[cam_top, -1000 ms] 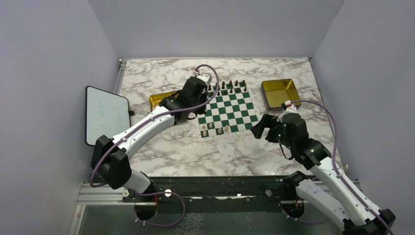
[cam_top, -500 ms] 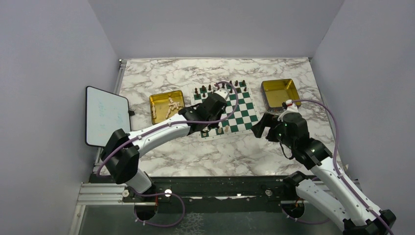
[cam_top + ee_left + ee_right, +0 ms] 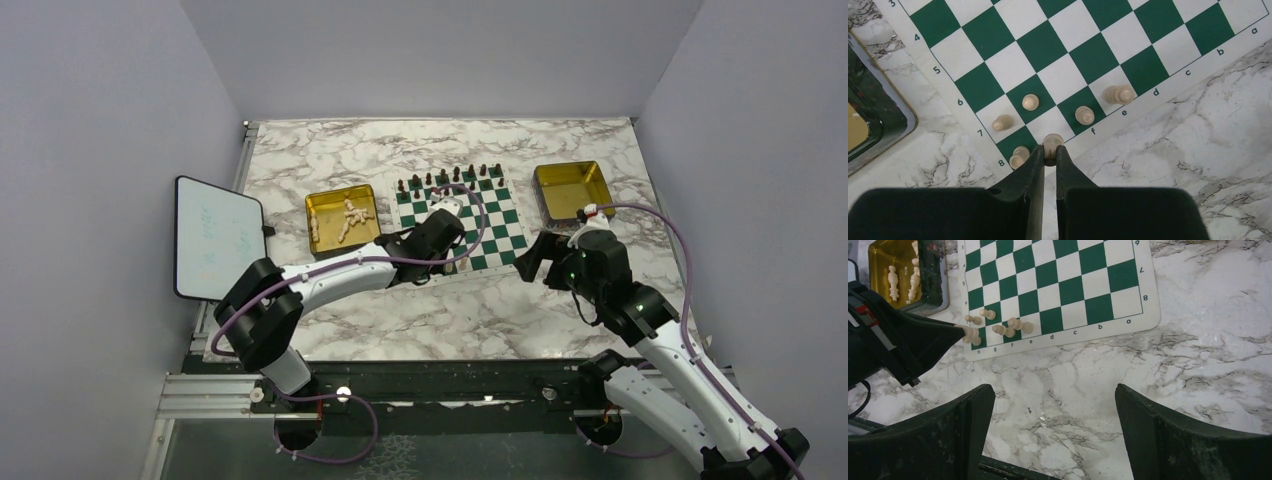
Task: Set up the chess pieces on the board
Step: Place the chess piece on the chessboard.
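- Clamping a cream piece [image 3: 1052,141] in my left gripper [image 3: 1050,153] at the board's [image 3: 998,35] near edge, beside five other pieces [image 3: 1030,102].
- A second ago it was higher up.
- My right gripper [image 3: 535,258] stays spread wide, right of the board.

The bench [image 3: 330,160] has a glossy, marble-look top, white with grey veins. The board [image 3: 1093,57] is a thin matt sheet, slightly wavy. The chess pieces [image 3: 1030,102] look like smooth pale wood. Centre-left, the tray [image 3: 365,232] is shiny gold metal. The fingers [image 3: 1029,171] are matt black plastic.
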Tool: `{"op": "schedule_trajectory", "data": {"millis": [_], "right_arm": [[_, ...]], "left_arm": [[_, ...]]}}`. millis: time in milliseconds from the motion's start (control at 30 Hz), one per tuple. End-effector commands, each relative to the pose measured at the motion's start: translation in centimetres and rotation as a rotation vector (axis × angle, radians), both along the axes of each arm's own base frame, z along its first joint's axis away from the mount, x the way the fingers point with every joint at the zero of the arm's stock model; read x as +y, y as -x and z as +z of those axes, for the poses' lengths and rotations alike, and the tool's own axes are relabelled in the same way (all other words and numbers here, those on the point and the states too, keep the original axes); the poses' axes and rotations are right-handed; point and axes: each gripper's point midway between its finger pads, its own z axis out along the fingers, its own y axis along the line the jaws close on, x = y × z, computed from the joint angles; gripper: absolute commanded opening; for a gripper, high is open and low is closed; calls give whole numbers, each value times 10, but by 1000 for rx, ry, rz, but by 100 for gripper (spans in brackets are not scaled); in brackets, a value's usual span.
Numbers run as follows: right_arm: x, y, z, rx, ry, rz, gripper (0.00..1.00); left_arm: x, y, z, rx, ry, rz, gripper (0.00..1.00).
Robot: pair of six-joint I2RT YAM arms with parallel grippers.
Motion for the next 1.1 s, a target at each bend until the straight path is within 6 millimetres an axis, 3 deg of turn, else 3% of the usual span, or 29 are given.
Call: {"op": "schedule_trajectory", "data": {"millis": [0,1067], "right_arm": [[-6,-2,9,-25,12,-20,95],[-8,0,7,-26,14,-25,95]], "left_arm": [[-5,-6,-9,-12,17,35,11],[-4,-2,-46,53,-39,46,11]]}}
